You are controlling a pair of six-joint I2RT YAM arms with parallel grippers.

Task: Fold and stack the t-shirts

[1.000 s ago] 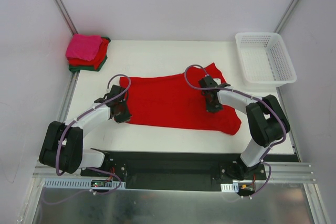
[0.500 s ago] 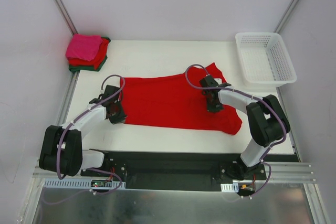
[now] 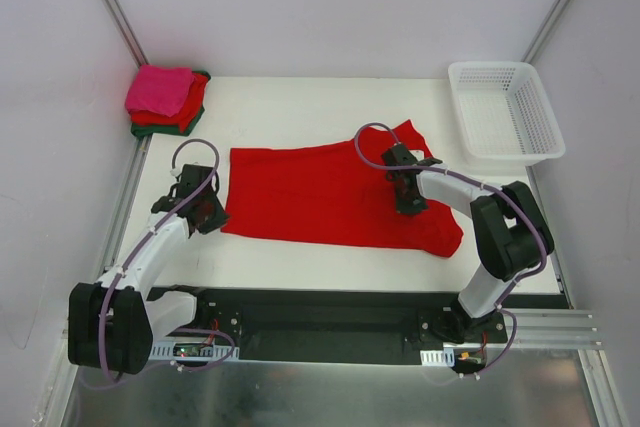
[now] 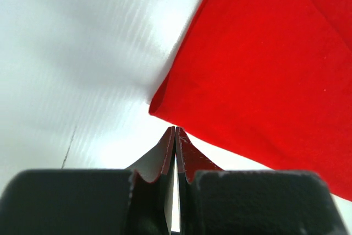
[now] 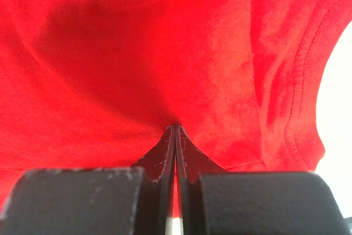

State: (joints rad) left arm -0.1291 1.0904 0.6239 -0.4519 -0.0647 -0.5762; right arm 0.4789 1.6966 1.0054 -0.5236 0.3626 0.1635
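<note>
Bright red t-shirt point(image 3: 330, 197) spread flat across the middle of the white bench point(image 3: 300, 107).
Right tool point(image 5: 176, 127) closed tight, tips pressed onto the cloth's right part; left tool point(image 4: 175, 130) closed, empty, just beside the left edge; folded t-shirts point(image 3: 165, 99) stacked far-left.

Bright even overhead light; soft shadows; wrist views blurred near lens.

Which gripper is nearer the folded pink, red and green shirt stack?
Left. Left gripper: just nearside of the stack. Right gripper: far to its right, over the spread red cloth t-shirt.
</note>
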